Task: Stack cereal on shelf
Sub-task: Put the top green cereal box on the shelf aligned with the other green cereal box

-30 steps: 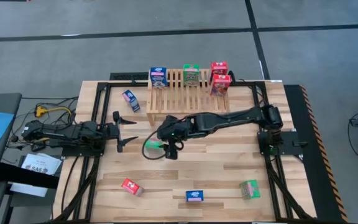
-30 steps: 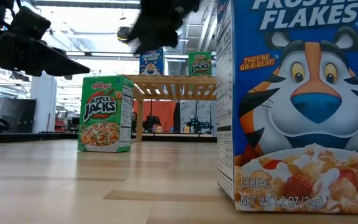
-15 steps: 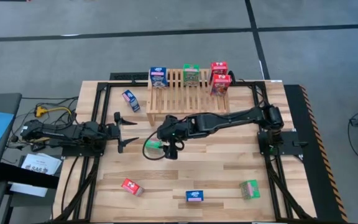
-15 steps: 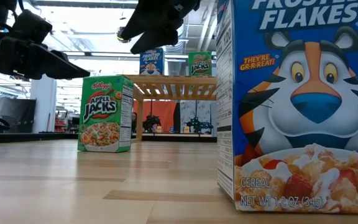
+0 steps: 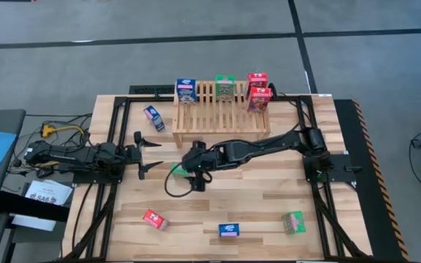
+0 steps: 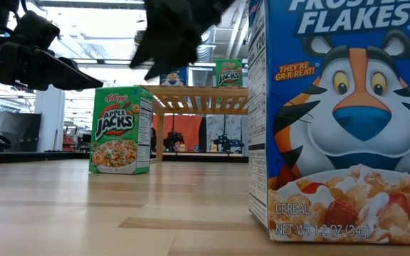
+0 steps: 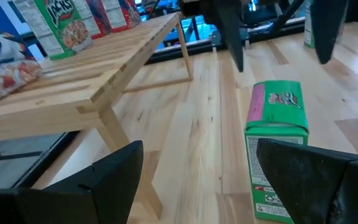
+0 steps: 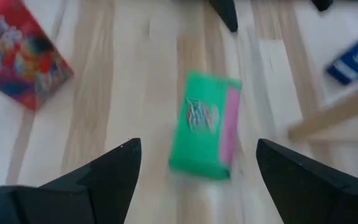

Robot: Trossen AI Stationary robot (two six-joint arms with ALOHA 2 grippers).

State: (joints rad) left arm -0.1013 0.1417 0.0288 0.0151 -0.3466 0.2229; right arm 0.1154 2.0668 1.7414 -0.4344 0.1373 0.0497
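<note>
The right claw (image 5: 183, 177) is wide open and holds nothing. A green cereal box (image 8: 205, 124) stands on the table (image 5: 269, 197) right under it, between its fingers, at 6 o'clock from the shelf (image 5: 221, 117). The left claw (image 5: 152, 152), also open and empty, waits at 9 o'clock from the box.

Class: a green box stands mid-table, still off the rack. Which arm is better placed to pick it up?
Right. The right gripper hangs open directly over the green box; the left gripper waits further off to the side.
</note>
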